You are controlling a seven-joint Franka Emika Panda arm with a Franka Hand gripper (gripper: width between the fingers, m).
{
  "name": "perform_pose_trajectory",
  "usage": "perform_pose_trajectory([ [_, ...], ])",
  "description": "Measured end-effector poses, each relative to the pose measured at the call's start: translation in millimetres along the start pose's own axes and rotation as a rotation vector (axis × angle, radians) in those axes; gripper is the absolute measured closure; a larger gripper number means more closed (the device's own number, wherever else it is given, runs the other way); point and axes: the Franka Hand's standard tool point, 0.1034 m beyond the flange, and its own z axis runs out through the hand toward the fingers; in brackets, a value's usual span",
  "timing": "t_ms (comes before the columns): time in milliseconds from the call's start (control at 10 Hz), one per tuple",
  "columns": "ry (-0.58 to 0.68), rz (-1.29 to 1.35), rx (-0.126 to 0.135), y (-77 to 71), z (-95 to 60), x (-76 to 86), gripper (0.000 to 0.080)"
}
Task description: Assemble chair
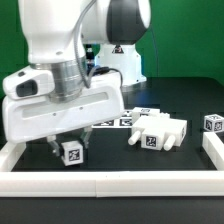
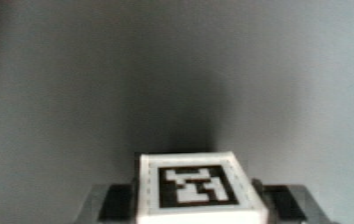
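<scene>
A small white chair part (image 1: 71, 153) with a black-and-white tag is held tilted just above the dark table near the front rail, at the exterior view's left. My gripper (image 1: 69, 147) reaches down over it, a dark finger on each side. In the wrist view the same tagged chair part (image 2: 199, 185) fills the gap of my gripper (image 2: 199, 208), and both fingers (image 2: 121, 202) press against its sides. A larger group of white chair parts (image 1: 158, 132) lies in the middle of the table. One more tagged chair part (image 1: 212, 123) sits at the right.
A long white border rail (image 1: 110, 185) runs along the front, with side rails at the left (image 1: 9, 150) and right (image 1: 214, 150). A flat tagged sheet (image 1: 127, 119) lies behind the central parts. The arm's white base (image 1: 122, 60) stands at the back.
</scene>
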Motion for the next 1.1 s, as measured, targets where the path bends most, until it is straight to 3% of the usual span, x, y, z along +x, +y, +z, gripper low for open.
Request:
perform_pose_trajectory([
  [400, 0.003, -0.002, -0.002, 3.7, 0.1, 1.1, 0.0515],
  [500, 0.003, -0.002, -0.002, 3.6, 0.2, 1.1, 0.0434],
  [600, 0.003, -0.002, -0.002, 3.6, 0.3, 1.1, 0.0262],
  [700, 0.003, -0.003, -0.002, 3.3, -0.4, 1.6, 0.0176],
  [800, 0.006, 0.022, -0.005, -1.1, -7.1, 3.5, 0.0176],
  [900, 0.003, 0.078, -0.003, -14.4, -15.0, 0.0, 0.0155],
  [1000, -0.002, 0.148, 0.0, -34.6, -22.7, 5.2, 0.0155],
  [1100, -0.002, 0.154, -0.003, -52.5, -20.9, 15.0, 0.0151],
])
